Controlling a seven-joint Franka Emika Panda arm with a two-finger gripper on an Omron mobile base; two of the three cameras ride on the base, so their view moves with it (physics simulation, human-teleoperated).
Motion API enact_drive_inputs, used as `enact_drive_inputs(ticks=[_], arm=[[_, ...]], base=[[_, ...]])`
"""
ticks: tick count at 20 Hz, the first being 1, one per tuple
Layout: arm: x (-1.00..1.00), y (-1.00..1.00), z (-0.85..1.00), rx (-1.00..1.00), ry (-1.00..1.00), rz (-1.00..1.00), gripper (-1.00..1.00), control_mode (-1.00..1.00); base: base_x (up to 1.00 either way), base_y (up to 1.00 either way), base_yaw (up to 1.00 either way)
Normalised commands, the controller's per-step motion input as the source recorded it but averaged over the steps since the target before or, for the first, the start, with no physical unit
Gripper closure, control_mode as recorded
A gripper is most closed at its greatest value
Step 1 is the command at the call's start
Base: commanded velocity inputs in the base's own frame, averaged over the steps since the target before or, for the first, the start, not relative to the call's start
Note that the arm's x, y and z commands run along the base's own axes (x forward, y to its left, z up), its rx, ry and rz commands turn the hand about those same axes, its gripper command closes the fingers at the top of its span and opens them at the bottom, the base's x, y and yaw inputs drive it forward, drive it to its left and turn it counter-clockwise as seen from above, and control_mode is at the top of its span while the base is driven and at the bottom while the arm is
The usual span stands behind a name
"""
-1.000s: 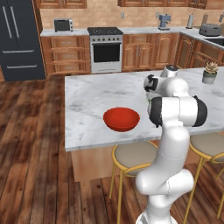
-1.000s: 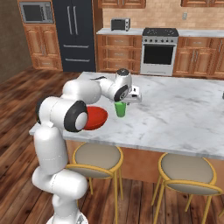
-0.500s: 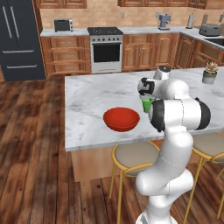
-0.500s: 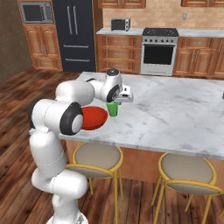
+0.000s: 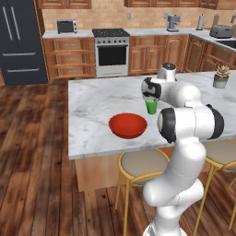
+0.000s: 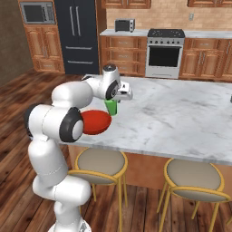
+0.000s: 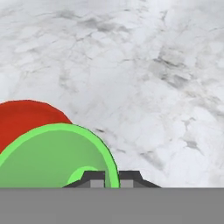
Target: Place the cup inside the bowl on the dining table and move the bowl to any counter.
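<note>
The small green cup [image 5: 151, 106] hangs just above the dining table [image 5: 99, 99], my gripper [image 5: 150, 98] shut on its rim. In the right base view the cup [image 6: 111, 108] sits under the gripper [image 6: 115, 100], right beside the red bowl [image 6: 96, 122]. The bowl [image 5: 128, 125] rests on the marble near the front edge, a little left of the cup. From the hand view the cup [image 7: 57, 157] is seen from above, one wall pinched between the fingertips [image 7: 94, 179], and part of the bowl [image 7: 26, 118] shows behind it.
A potted plant [image 5: 221, 76] stands at the table's far right. Two stools [image 5: 138, 162] tuck under the front edge. Wall counters [image 5: 152, 32] with a stove [image 5: 111, 50] line the back wall; a dark fridge [image 5: 20, 41] stands at the left.
The arm has carried the cup leftward across the table toward the bowl; the cup is now close beside it. The bowl has not moved.
</note>
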Motion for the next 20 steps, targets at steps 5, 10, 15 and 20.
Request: enact_drive_inputs(ticks=[5,10,15,20], arm=[[0.0,0.17,0.18,0.0,0.03,0.0,1.0,-1.0],[-0.04,0.3,0.02,0.0,0.07,0.0,1.0,-1.0],[-0.1,0.38,0.0,0.0,0.04,0.0,1.0,-1.0],[-0.14,0.46,-0.01,0.0,0.0,0.0,1.0,-1.0]], base=[[0.0,0.0,0.0],[0.0,0.0,0.0],[0.0,0.0,0.0],[0.0,0.0,0.0]])
